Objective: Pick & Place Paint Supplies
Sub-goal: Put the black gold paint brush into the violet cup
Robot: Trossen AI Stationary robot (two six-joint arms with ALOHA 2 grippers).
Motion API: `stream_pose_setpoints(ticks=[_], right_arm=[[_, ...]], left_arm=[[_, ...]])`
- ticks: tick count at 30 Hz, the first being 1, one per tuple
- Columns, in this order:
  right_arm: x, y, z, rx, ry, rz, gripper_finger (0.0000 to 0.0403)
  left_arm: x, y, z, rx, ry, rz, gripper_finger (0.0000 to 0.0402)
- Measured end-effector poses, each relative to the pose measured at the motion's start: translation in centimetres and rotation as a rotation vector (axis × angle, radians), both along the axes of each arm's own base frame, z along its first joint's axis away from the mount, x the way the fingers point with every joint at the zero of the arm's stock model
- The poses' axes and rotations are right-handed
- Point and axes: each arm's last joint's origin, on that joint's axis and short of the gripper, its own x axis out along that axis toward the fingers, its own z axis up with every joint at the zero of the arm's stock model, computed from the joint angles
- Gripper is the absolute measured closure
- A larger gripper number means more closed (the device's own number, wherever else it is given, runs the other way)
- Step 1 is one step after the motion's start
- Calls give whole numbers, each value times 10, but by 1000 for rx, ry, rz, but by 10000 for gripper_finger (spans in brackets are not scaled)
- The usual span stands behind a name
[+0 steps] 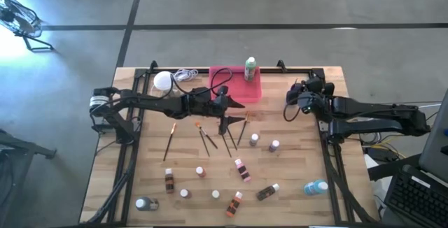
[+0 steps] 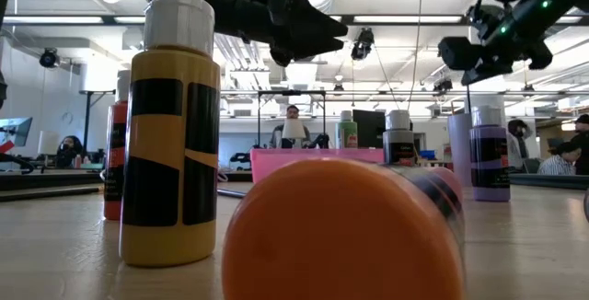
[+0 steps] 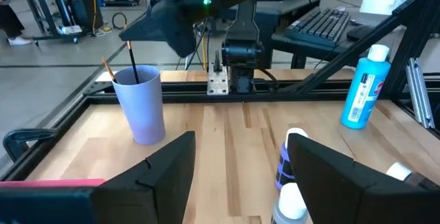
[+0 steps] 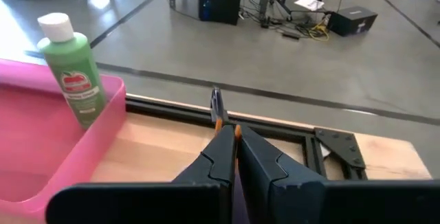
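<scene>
My right gripper [image 4: 230, 131] hangs at the table's far right [image 1: 292, 102], shut on a thin paintbrush [image 4: 216, 107]. Right below it stands a lavender cup [image 3: 141, 104] with brushes in it. My left gripper [image 3: 240, 162] hovers open over the table's middle [image 1: 234, 112], beside the pink tray [image 1: 234, 88]. A green bottle [image 4: 72, 73] stands in the tray. Past the left fingers stands a purple bottle [image 3: 289, 159]. Several brushes [image 1: 203, 137] and small white-capped bottles [image 1: 241, 168] lie on the near half of the table, and a blue bottle [image 1: 315, 187] lies near right. My right gripper pinches the paintbrush between its two fingers, at its orange bristle end. The orange bristle tip is at the fingertips. The dark handle reaches down into the cup. The brush is clear of the table.
A white globe lamp [image 1: 163, 81] with its cord lies far left of the tray. A black frame rail [image 4: 275, 114] runs along the far edge. In the low view, a yellow bottle [image 2: 170, 134] and a lying orange bottle [image 2: 340, 231] stand close to the near edge.
</scene>
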Motion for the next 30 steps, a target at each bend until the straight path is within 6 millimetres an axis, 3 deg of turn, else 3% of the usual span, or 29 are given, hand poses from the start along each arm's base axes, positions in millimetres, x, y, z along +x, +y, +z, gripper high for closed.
stream_pose_setpoints(ticks=[7,30], right_arm=[[0,-3,-14,3,-11,-13,394],[6,-6,-25,53,45,4,391]], left_arm=[[0,0,-1,4,7,-1,165],[0,0,-1,-47,13,6,163]])
